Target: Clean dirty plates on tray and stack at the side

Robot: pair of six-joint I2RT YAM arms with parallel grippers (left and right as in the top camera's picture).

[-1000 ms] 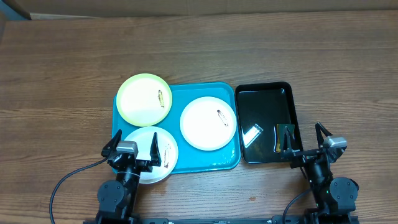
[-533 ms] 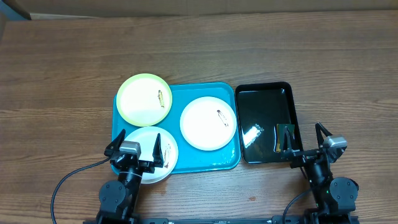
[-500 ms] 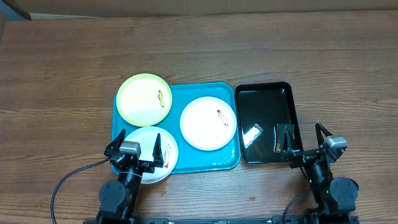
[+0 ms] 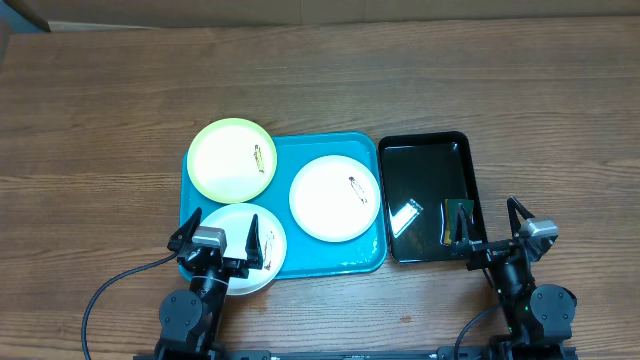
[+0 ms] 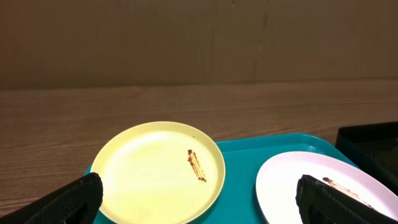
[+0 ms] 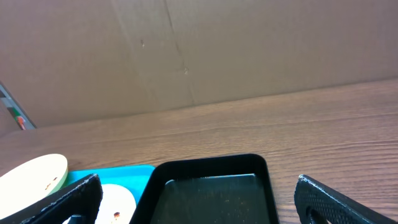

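Turquoise tray [image 4: 330,257] — long axis left-right

Both arms are mostly black. In the overhead view, at lower left, the left hand [image 4: 224,216] has two slim, tapering black fingers [image 4: 184,230] on a short crossbar, topped by a small silver-grey block [image 4: 207,238]. Behind it sits a round black joint housing [image 4: 180,312]. A thin black cable [image 4: 105,288] curves away toward the bottom edge. At lower right, the right hand [image 4: 481,204] is built the same way, with its own grey block [image 4: 538,229] and a cable loop [image 4: 463,335]. In the wrist views, the finger pads [image 5: 62,202] show a fine dimpled black texture.
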